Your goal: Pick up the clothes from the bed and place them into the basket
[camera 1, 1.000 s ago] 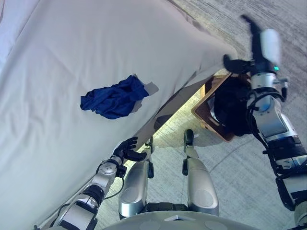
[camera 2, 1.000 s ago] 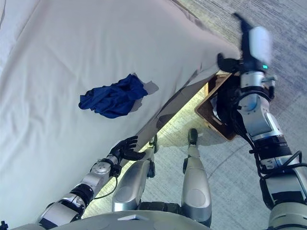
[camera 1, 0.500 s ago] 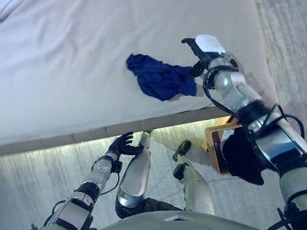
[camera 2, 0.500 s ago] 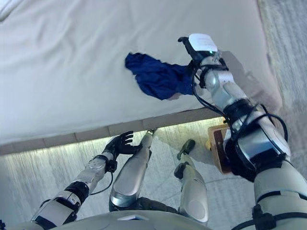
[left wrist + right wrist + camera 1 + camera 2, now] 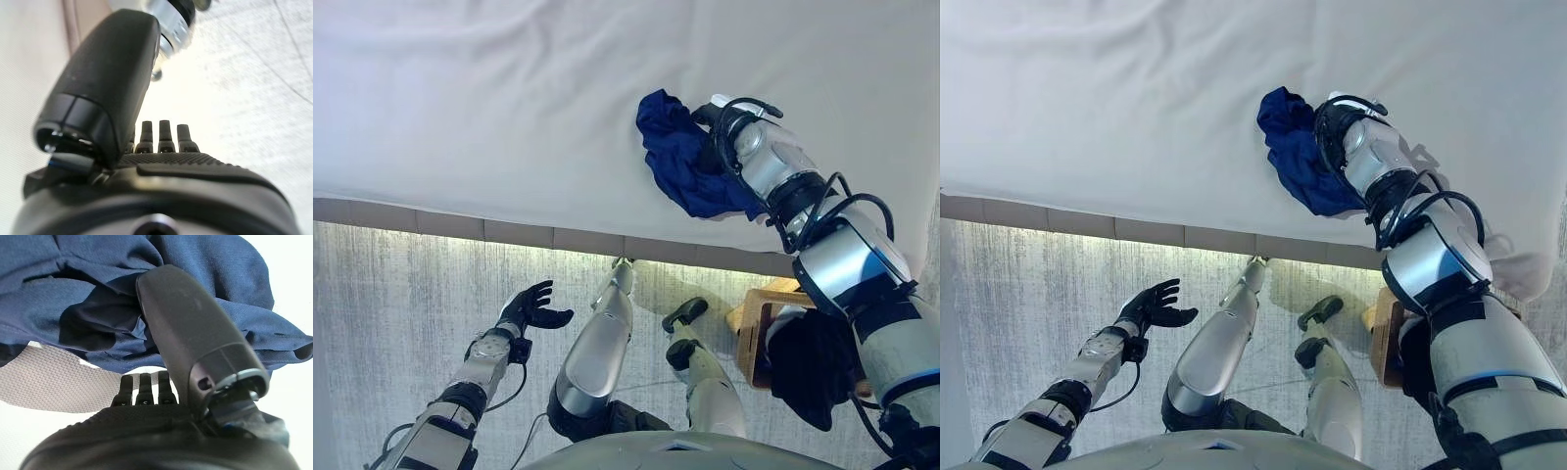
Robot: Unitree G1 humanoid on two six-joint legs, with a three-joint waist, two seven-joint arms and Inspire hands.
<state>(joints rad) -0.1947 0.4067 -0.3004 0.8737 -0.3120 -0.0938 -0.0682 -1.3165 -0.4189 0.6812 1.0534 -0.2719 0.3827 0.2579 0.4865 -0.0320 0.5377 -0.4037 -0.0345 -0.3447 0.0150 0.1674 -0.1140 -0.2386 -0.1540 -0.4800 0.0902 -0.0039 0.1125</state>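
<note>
Garment [image 5: 680,162], long axis slanting toward bed [image 5: 460,108] edge, under open-fingered right hand [image 5: 190,340].

We swung our right hand [image 5: 713,116] from above the basket [image 5: 756,323] across to the bed [image 5: 489,108] and set it down against the blue garment [image 5: 685,162], thumb pressing into its folds.

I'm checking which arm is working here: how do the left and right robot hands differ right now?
The right robot hand reaches over the bed, against the blue garment; the left robot hand hangs low over the floor, touching nothing. The left's fingers are spread open; the right's are partly buried in cloth. Both are dark.
</note>
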